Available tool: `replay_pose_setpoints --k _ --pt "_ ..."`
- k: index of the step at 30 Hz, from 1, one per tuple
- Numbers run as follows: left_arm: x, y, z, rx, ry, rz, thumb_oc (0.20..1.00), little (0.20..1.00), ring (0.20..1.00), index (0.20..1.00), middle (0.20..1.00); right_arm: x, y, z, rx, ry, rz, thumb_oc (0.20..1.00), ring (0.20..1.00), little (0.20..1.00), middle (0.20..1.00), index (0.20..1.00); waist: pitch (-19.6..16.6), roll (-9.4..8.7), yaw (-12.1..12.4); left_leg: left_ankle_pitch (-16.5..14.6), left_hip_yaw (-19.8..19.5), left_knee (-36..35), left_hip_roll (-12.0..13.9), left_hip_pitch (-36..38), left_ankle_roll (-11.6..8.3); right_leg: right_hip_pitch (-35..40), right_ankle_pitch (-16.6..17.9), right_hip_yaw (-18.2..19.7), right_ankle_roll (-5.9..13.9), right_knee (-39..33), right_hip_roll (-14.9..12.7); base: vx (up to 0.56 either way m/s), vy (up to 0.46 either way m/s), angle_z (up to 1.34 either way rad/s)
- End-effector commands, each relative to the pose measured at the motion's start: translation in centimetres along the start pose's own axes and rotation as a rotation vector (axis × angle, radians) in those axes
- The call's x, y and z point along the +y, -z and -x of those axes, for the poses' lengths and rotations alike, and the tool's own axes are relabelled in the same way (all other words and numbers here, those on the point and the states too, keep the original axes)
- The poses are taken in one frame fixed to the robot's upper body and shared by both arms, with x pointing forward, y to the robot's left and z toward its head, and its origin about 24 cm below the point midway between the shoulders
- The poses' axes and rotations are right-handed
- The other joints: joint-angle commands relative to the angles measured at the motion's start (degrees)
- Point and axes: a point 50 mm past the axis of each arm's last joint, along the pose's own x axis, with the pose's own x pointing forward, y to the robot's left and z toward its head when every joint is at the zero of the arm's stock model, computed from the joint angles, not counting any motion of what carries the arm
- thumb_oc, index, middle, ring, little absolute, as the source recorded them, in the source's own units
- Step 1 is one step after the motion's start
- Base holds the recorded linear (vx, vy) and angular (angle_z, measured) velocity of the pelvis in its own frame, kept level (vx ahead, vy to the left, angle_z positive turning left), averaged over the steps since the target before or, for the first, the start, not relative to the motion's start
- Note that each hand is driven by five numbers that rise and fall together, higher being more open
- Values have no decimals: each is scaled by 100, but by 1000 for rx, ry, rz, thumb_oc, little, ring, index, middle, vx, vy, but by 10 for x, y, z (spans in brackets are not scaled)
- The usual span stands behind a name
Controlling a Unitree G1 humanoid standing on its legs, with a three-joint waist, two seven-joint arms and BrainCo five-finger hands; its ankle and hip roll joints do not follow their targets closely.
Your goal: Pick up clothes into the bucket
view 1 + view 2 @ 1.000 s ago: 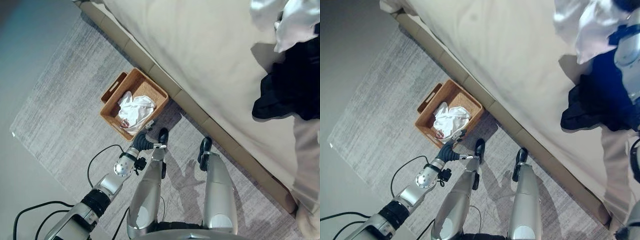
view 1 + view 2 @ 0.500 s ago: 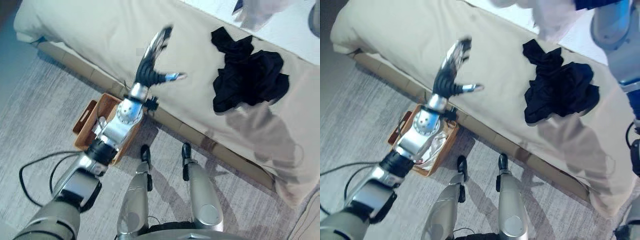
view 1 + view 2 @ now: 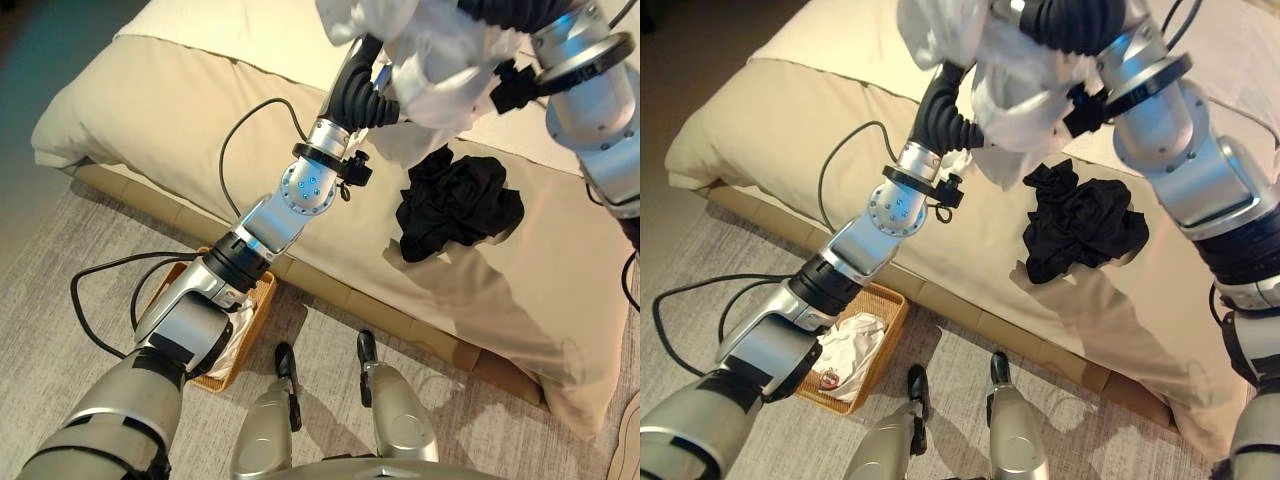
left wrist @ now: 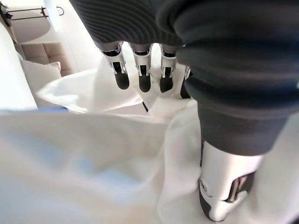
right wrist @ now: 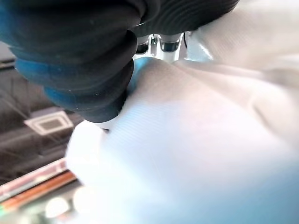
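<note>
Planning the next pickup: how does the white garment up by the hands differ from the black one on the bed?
The white garment hangs lifted off the bed, bunched at the left hand and right hand; the black garment lies crumpled on the cover, touched by neither. The white one looks larger and pale, the black one a compact dark heap. Neither is in the wicker basket, which already holds white cloth.

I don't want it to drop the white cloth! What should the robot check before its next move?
1. White garment lifted off the bed: ok.
2. Right robot hand gripping it: ok, fingers buried in cloth.
3. Left robot hand gripping it: not ok, fingers straight.
4. Basket has room: ok, white clothes fill part.
5. Black garment collected: not ok, lying on the bed.
</note>
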Motion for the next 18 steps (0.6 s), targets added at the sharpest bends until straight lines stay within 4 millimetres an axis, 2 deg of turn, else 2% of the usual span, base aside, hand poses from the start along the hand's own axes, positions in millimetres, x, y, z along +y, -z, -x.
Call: replay_pose_setpoints --k 1,8,10,13,15,16,17,18 --pt "-20 11 5 58 18 57 1000 1000 1000 1000 1000 18 -15 8 -84 -27 -229 200 200 200 200 200 -877 -136 -57 -510 -41 254 -51 51 -12 249 188 -159 313 -266 -142 57 8 2" --pt "-36 44 21 244 22 90 1000 1000 1000 1000 1000 30 -38 18 -178 -68 -482 200 200 200 200 200 -1120 -139 -102 -601 -7 199 -40 334 40 530 100 -191 320 -279 -142 57 3 0" --pt "-39 48 25 272 17 122 1000 1000 1000 1000 1000 33 -40 21 -188 -72 -536 200 200 200 200 200 -1171 -147 -105 -624 -7 201 -35 382 51 585 94 -204 325 -314 -148 37 -10 -3" --pt "-41 46 28 275 21 188 1000 1000 1000 1000 1000 36 -43 22 -192 -94 -572 200 200 200 200 200 -1215 -143 -95 -641 -13 198 -30 414 60 619 79 -205 321 -332 -145 0 0 0" --pt "-42 36 28 231 49 300 1000 1000 1000 1000 1000 39 -42 23 -180 -110 -580 200 200 200 200 200 -1254 -140 -88 -655 -13 221 -27 414 62 637 79 -206 318 -349 -141 0 0 0" --pt "-42 36 28 231 49 301 1000 1000 1000 1000 1000 39 -42 23 -180 -110 -581 200 200 200 200 200 -1256 -142 -90 -657 -12 223 -27 412 62 637 79 -206 318 -349 -140 0 0 0" --pt "-41 28 30 204 64 414 633 633 633 633 633 40 -39 24 -164 -104 -590 200 200 200 200 200 -1295 -146 -73 -670 -10 234 -25 422 58 677 83 -213 321 -395 -144 31 -7 -3" --pt "-42 26 33 199 81 492 498 498 498 498 498 40 -37 24 -157 -98 -594 200 200 200 200 200 -1317 -147 -71 -676 -4 244 -24 426 54 696 88 -210 319 -414 -142 46 -5 -4"
